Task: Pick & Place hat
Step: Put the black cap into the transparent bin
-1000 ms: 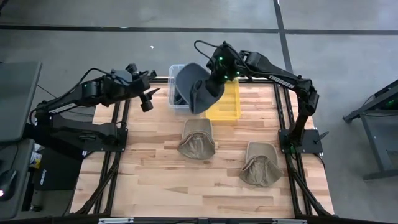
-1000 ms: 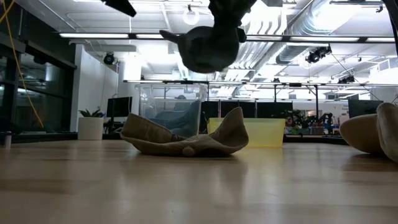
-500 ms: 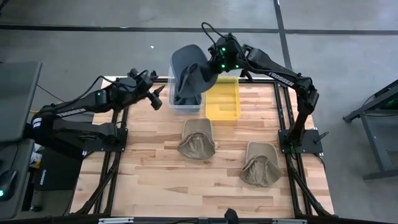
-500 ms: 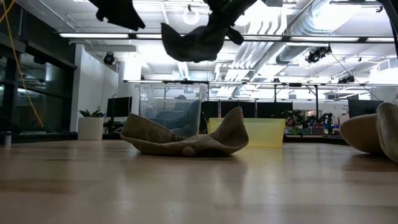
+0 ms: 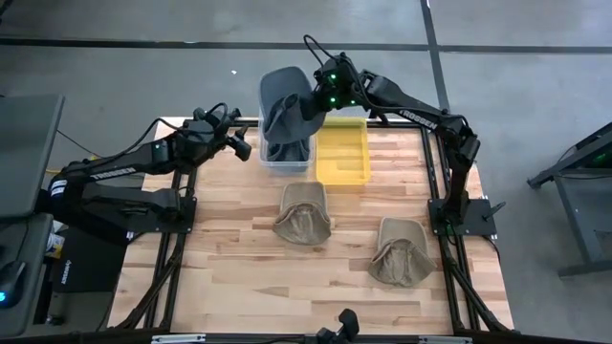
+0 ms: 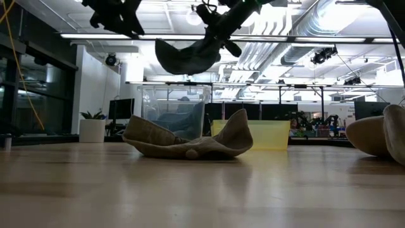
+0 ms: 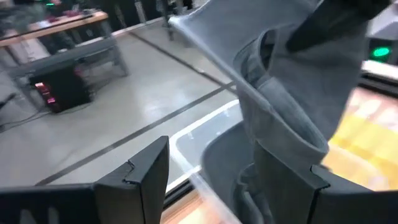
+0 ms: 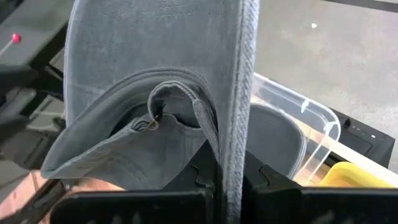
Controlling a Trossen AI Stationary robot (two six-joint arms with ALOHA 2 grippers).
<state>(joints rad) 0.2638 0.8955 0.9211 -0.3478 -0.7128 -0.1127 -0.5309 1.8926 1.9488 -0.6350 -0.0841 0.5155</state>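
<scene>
Grey denim fills most of what we see up close: the grey hat (image 5: 286, 107) hangs above the clear plastic bin (image 5: 284, 159), pinched by its brim in the right gripper (image 5: 319, 98), whose fingers are largely hidden behind the cloth. We see the left gripper (image 5: 244, 149) just beside the bin with its fingers spread. Another grey hat lies partly hidden inside the bin. Two tan hats (image 5: 303, 213) (image 5: 402, 250) rest on the wooden table (image 5: 229, 258), near a yellow bin (image 5: 342, 156).
</scene>
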